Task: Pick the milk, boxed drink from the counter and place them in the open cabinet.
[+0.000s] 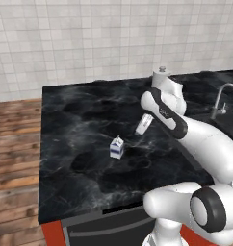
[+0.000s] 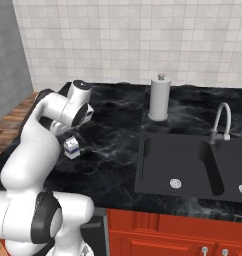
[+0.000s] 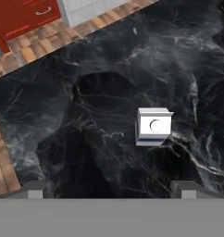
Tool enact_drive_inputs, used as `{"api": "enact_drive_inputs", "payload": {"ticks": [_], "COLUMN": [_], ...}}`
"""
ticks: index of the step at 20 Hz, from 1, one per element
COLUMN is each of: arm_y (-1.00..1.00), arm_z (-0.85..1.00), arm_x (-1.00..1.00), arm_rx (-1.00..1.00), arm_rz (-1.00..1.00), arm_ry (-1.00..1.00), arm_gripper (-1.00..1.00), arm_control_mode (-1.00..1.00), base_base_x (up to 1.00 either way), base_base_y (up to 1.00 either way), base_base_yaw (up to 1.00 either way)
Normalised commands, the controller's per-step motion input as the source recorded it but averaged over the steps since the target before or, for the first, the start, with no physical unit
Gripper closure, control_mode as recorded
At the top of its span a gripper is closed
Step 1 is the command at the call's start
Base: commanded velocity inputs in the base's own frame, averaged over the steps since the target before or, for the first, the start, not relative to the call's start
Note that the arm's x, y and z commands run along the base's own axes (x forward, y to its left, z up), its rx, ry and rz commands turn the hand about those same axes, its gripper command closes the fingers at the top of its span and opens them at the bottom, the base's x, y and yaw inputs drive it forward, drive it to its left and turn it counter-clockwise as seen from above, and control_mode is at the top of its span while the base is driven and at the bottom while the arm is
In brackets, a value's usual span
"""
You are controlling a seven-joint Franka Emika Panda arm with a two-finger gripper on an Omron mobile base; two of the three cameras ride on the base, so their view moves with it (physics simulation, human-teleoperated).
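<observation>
Milk [image 3: 153,126] stands on the desk [image 1: 80,120], ungrasped, at 1 o'clock above the fingertips [image 3: 34,190]. Jaws are apart, empty. No carton is stowed yet.

Glossy white rounded arm [image 1: 205,139] with dark joint bands and caps.

white milk [image 1: 117,147] – blue band, black counter [image 1: 80,125] – white veining
</observation>
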Motion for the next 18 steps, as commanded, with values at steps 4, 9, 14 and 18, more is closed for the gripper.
{"api": "enact_drive_inputs", "payload": {"ticks": [4, 9, 14, 18], "arm_y": [0.14, 0.07, 0.04, 0.02], "arm_z": [-0.38, -0.38, -0.35, -0.39], "arm_x": [0.01, 0.07, 0.21, 0.27], "arm_rx": [-0.07, -0.05, 0.00, 0.00], "arm_rz": [0.00, 0.00, 0.00, 0.00], "arm_ry": [0.00, 0.00, 0.00, 0.00], "arm_gripper": [-1.00, -1.00, -1.00, -1.00], "arm_control_mode": [-1.00, -1.00, -1.00, -1.00], "base_base_x": [0.00, 0.00, 0.00, 0.00], "base_base_y": [0.00, 0.00, 0.00, 0.00], "base_base_yaw": [0.00, 0.00, 0.00, 0.00]}}
